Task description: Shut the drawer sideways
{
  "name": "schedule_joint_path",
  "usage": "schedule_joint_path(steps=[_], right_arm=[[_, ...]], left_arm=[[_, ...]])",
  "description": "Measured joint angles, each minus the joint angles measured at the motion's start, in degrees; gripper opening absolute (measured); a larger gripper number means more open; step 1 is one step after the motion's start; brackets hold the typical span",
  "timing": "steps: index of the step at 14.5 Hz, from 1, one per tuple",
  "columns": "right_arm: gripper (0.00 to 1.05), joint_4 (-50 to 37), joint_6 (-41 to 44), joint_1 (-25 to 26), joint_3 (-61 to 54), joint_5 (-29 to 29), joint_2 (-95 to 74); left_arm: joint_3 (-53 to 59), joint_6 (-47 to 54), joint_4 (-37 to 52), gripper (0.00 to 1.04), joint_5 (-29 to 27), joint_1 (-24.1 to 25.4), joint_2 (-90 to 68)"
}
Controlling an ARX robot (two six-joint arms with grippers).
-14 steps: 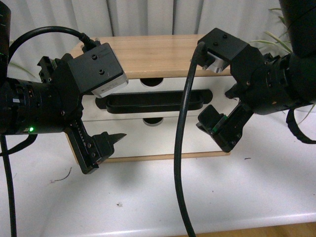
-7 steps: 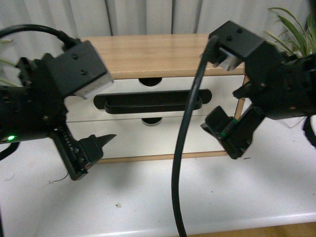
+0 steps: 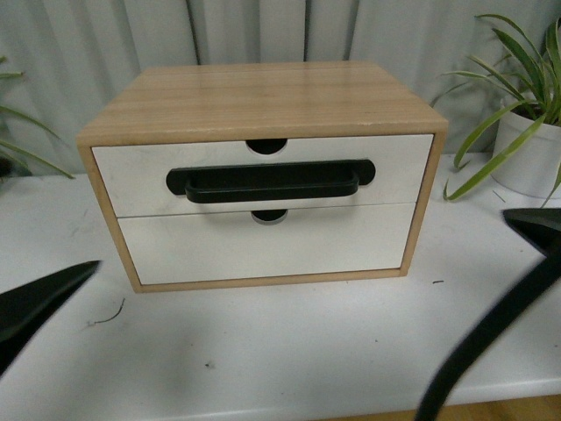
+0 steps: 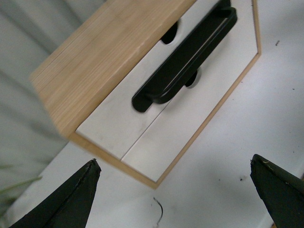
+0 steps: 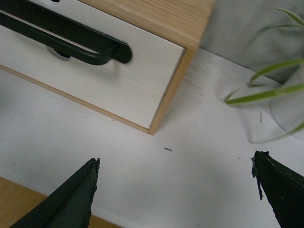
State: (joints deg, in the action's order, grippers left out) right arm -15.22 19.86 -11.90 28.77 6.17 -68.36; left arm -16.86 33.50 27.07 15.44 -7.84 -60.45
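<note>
The drawer [image 3: 131, 180] is the upper one in a wooden cabinet [image 3: 263, 96]. It has a white front, a long black bar handle [image 3: 270, 181] and a half-round notch in its top edge, and its front sits flush with the cabinet. My left gripper [image 4: 173, 164] is open and empty, over the white table in front of the cabinet's left corner. My right gripper [image 5: 175, 161] is open and empty, over the table off the cabinet's right corner. The drawer also shows in the left wrist view [image 4: 118, 114] and in the right wrist view [image 5: 152, 57]. In the front view only dark blurred parts of the arms show at the lower edges.
A plain white drawer [image 3: 263, 246] sits below the handled one. A potted plant [image 3: 530, 153] stands at the right of the cabinet, with leaves [image 3: 17, 132] at the far left. A curtain hangs behind. The table's front edge [image 3: 351, 412] is near.
Both arms have pulled back from in front of the cabinet, outward and towards the camera, and have nearly left the front view. The drawer front looks the same.
</note>
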Motion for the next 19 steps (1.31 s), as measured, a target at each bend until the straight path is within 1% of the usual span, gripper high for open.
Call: schedule_joint_path(steps=[2,4,5,6,7,8,9,10,11,12,13,14,15,17,18,19], right_arm=[[0.98,1.4,-3.2,0.0,-5.6,-2.6,8.6],[0.98,4.6,-7.1,0.0,-10.5,-5.8,18.1],[0.98,10.5,-14.4,-0.1,-16.7,-9.9,33.1],[0.98,9.7,-20.4,0.4,-18.9,-13.6,36.3],[0.98,9.8,-21.0,0.3,-18.9,-13.6,36.2],[0.95,3.0,-21.0,0.3,-20.7,-15.0,35.9],[0.64,-11.6,-20.2,3.3,-27.5,-15.2,39.8],[0.51,-12.0,-20.2,4.4,-28.1,-14.1,41.2],[0.38,-9.5,-20.2,5.3,-28.1,-12.9,43.1],[0.27,-7.3,-20.0,8.8,-28.1,-8.4,45.2],[0.14,-5.8,-20.0,12.2,-28.1,-7.2,47.6],[0.02,-4.1,-20.0,12.2,-28.1,-6.3,49.3],[0.02,-2.7,-19.9,12.0,-28.1,-6.3,50.5],[0.02,-0.1,-19.8,11.9,-28.1,-6.2,53.3],[0.02,1.2,-19.8,11.9,-28.1,-6.2,54.5],[0.02,2.3,-19.8,11.9,-28.1,-6.3,55.4]], left_arm=[[3.7,-4.1,-2.5,0.98,-0.4,3.3,9.0],[7.4,-8.8,-6.2,0.98,-0.1,7.6,19.0],[13.7,-17.3,-7.9,0.98,1.2,18.6,33.7],[15.5,-23.2,-8.2,0.98,0.4,23.8,34.9],[15.5,-23.8,-8.2,0.98,0.5,23.6,34.9],[16.3,-25.6,-4.1,0.93,0.0,23.2,34.8],[16.2,-31.6,-6.8,0.62,-4.3,18.7,40.3],[16.2,-32.2,-8.9,0.49,-5.7,17.1,42.3],[16.2,-32.5,-10.6,0.37,-7.2,15.9,43.9],[16.2,-32.8,-12.1,0.26,-8.8,14.6,45.3],[16.2,-33.2,-13.9,0.13,-14.2,9.5,47.1],[16.2,-33.2,-14.4,0.01,-14.4,7.1,48.3],[16.2,-33.2,-15.9,0.02,-15.4,7.7,49.1],[16.2,-33.3,-17.4,0.02,-15.5,7.9,50.8],[16.2,-33.3,-25.1,0.02,-15.5,7.8,55.6],[16.2,-33.3,-27.3,0.02,-15.5,7.8,60.0]])
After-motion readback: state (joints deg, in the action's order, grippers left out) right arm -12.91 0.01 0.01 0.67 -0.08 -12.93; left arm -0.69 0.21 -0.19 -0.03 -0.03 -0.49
